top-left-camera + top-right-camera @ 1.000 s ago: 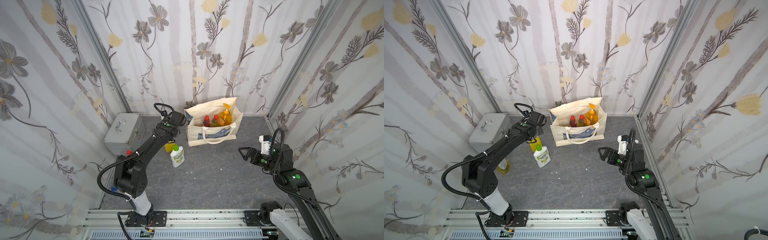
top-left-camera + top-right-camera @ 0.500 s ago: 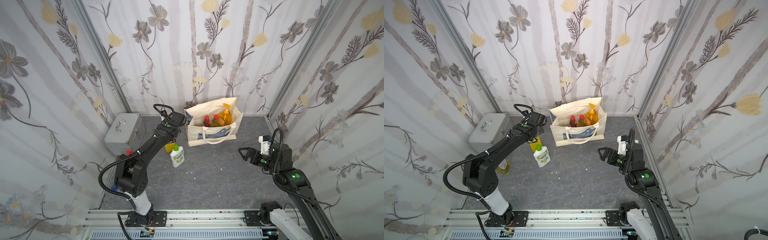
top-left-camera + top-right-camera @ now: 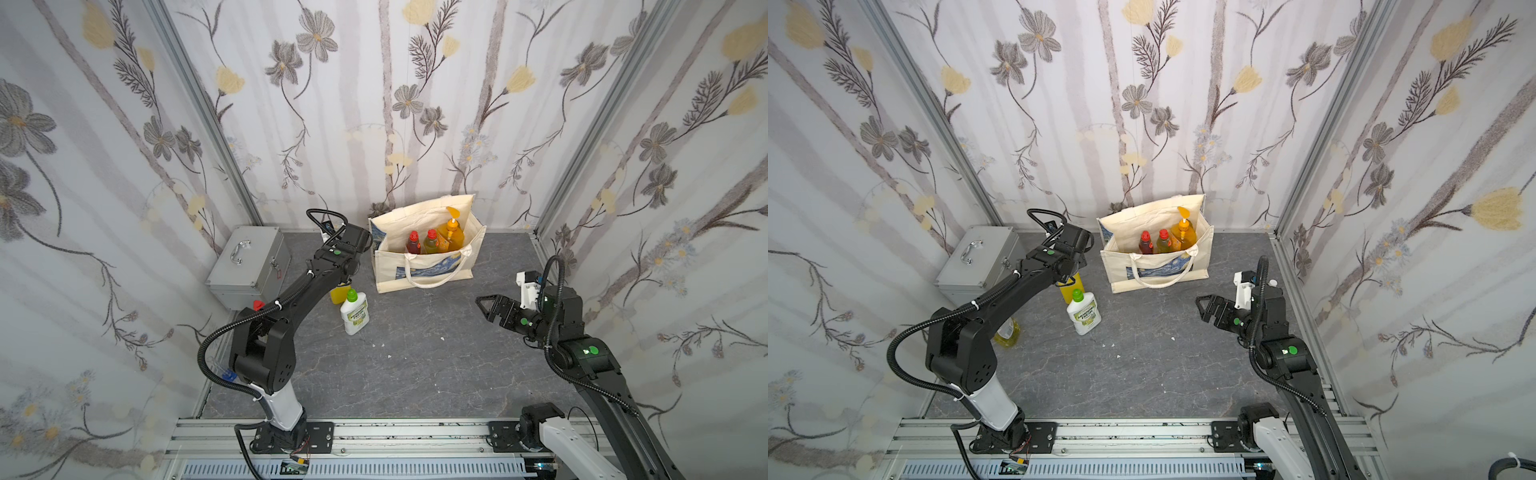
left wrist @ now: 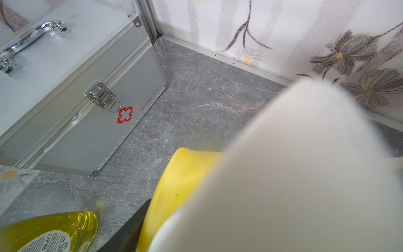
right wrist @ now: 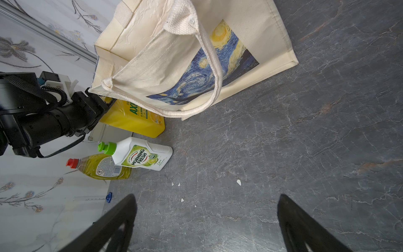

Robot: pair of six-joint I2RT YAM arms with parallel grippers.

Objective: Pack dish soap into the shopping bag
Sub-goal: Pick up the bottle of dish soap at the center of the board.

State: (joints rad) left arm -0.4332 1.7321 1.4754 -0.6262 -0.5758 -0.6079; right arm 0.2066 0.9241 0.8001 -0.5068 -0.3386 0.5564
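The shopping bag [image 3: 424, 266] [image 3: 1158, 270] [image 5: 174, 54] stands open at the back. It holds a dark red bottle [image 3: 412, 245], a yellow-green bottle [image 3: 431, 242] and an orange pump bottle [image 3: 454, 235]. Left of the bag stands a yellow bottle [image 3: 337, 293] [image 5: 133, 122] [image 4: 174, 185] with a white pump. My left gripper [image 5: 102, 104] is down over its top. One of its fingers [image 4: 130, 227] lies along the bottle's side and the other is hidden. A white green-capped bottle [image 3: 354, 311] [image 5: 141, 155] stands beside it. Another yellow-green bottle [image 3: 1007, 332] [image 5: 102, 168] stands near the left arm. My right gripper [image 3: 484, 307] [image 5: 207, 203] hovers open and empty at the right.
A silver metal case [image 3: 249, 266] [image 4: 65, 87] sits in the back left corner, close to the left arm. Flowered walls close in three sides. Small white flecks [image 5: 238, 182] dot the grey floor [image 3: 415, 365].
The right gripper has hardly moved. The left arm has barely shifted over the yellow bottle.
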